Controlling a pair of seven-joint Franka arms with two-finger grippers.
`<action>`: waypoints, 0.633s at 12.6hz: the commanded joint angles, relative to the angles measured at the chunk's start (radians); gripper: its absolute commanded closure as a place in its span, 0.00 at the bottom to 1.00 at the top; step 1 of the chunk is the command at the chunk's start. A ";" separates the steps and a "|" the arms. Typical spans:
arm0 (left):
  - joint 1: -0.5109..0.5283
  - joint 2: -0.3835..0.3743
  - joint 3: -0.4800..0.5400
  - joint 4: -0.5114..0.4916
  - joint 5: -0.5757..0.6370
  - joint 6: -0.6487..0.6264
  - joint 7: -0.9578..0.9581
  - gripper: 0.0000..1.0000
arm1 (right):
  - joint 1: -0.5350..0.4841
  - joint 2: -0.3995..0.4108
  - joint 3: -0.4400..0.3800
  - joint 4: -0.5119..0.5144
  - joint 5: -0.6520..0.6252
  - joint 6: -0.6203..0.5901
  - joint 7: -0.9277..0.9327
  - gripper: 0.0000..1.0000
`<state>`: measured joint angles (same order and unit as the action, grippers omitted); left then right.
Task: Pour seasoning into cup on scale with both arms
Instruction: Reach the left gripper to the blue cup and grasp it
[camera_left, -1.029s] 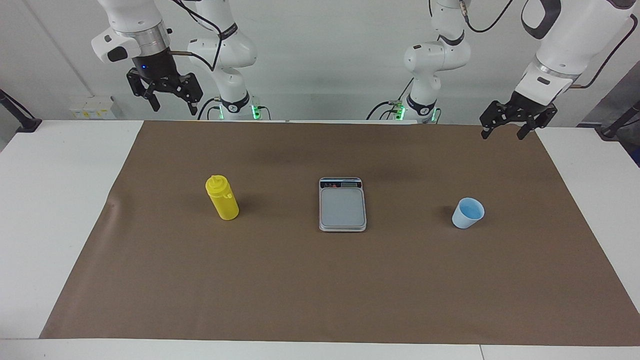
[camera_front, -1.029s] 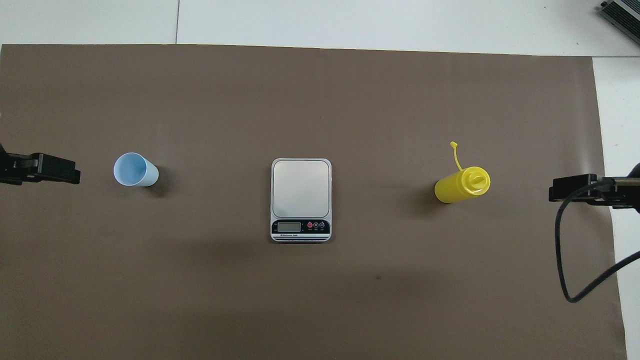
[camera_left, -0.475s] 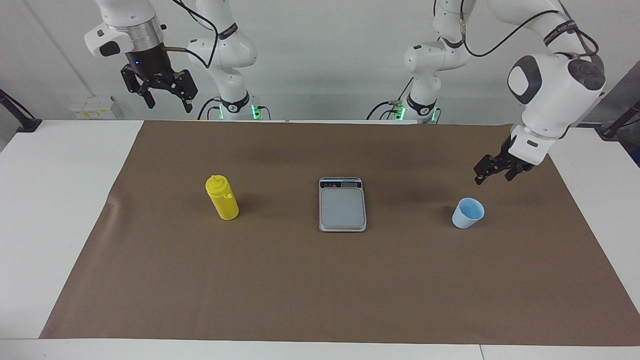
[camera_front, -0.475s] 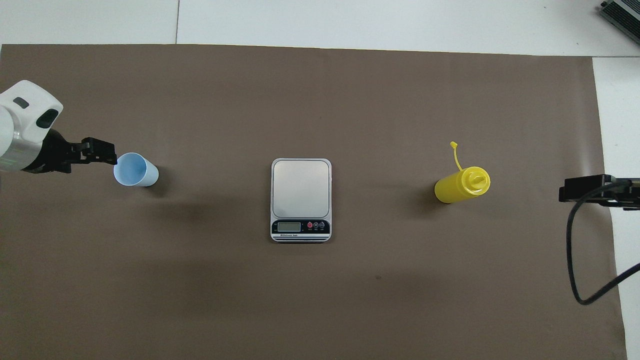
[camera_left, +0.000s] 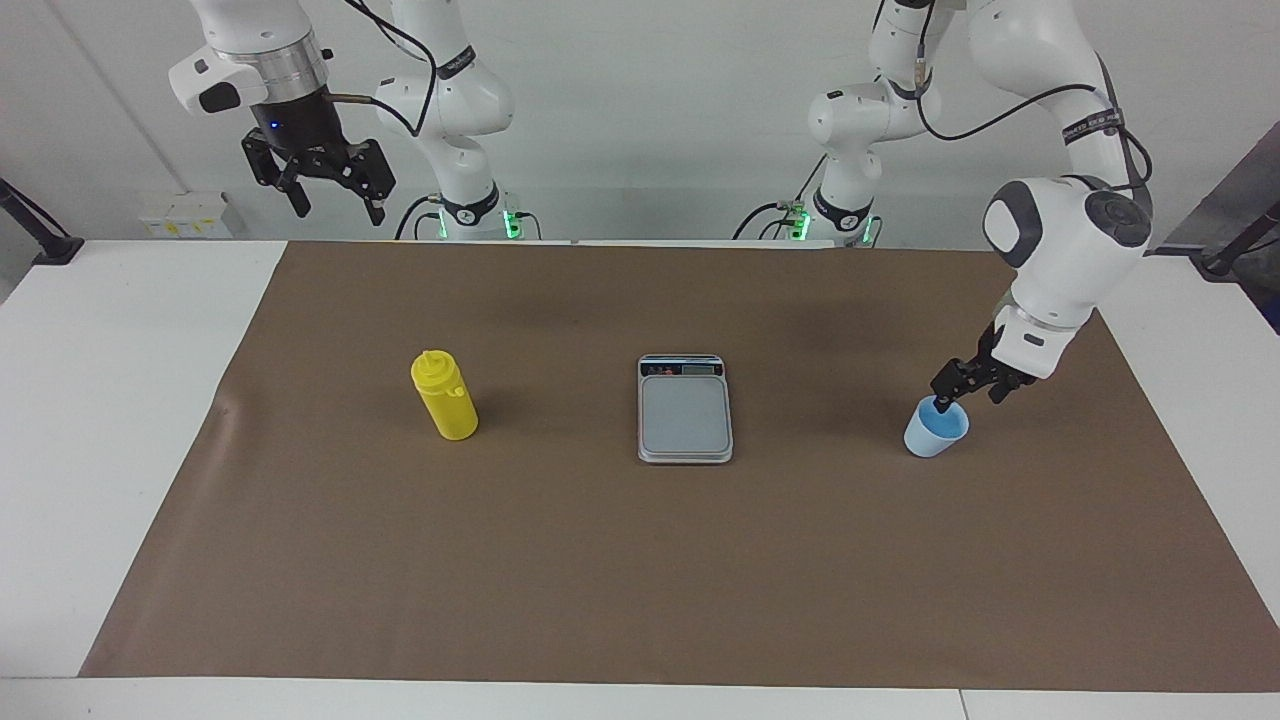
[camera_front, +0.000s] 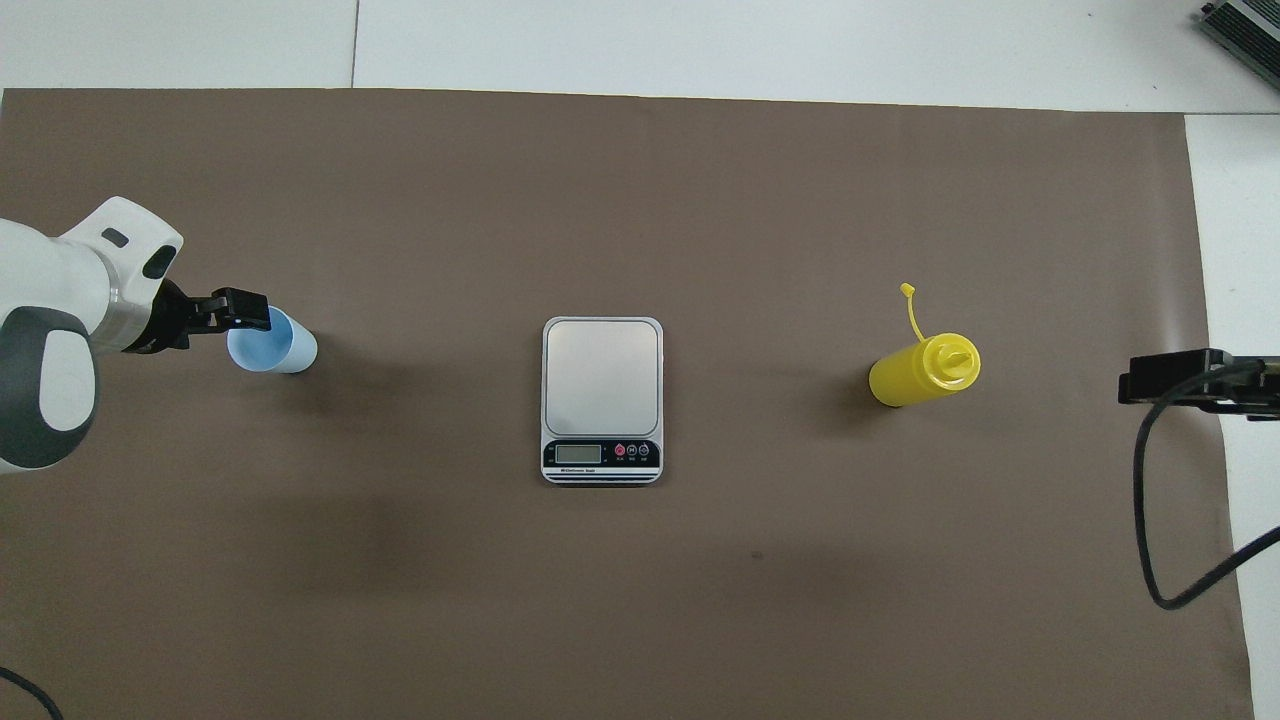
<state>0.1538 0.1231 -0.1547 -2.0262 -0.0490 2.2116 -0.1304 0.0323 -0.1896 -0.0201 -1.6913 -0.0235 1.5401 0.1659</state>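
1. The left gripper (camera_left: 958, 392) sat at the cup's (camera_left: 936, 428) rim, fingers spread, one seemingly inside; nothing was gripped yet.
2. The cup stood on the counter (camera_left: 140, 420) toward the left arm's end, well apart from the scale (camera_left: 685, 409).
3. Next move, likely: pinch the rim, lift, set it on the scale.
4. The right gripper (camera_left: 328, 185) waited aloft with fingers spread, and the seasoning (camera_left: 444, 395) stood untouched.

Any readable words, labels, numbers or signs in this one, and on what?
None can be read.
scale: a line of print under its display and marks on its three buttons, too small to read; the display shows no digits.
yellow bottle and cup: no print visible.
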 joint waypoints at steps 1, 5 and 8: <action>0.021 0.010 -0.002 -0.048 -0.008 0.051 -0.002 0.00 | -0.009 -0.019 -0.006 -0.019 -0.007 0.012 -0.022 0.00; 0.023 0.027 -0.003 -0.150 -0.008 0.198 -0.002 0.00 | 0.000 0.024 0.000 0.013 0.013 0.051 -0.011 0.00; 0.020 0.046 -0.002 -0.135 -0.008 0.203 -0.005 0.30 | 0.000 0.088 0.005 0.057 0.005 0.074 0.004 0.00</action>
<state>0.1699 0.1645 -0.1549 -2.1587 -0.0490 2.3871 -0.1304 0.0353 -0.1538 -0.0184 -1.6805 -0.0213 1.6026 0.1657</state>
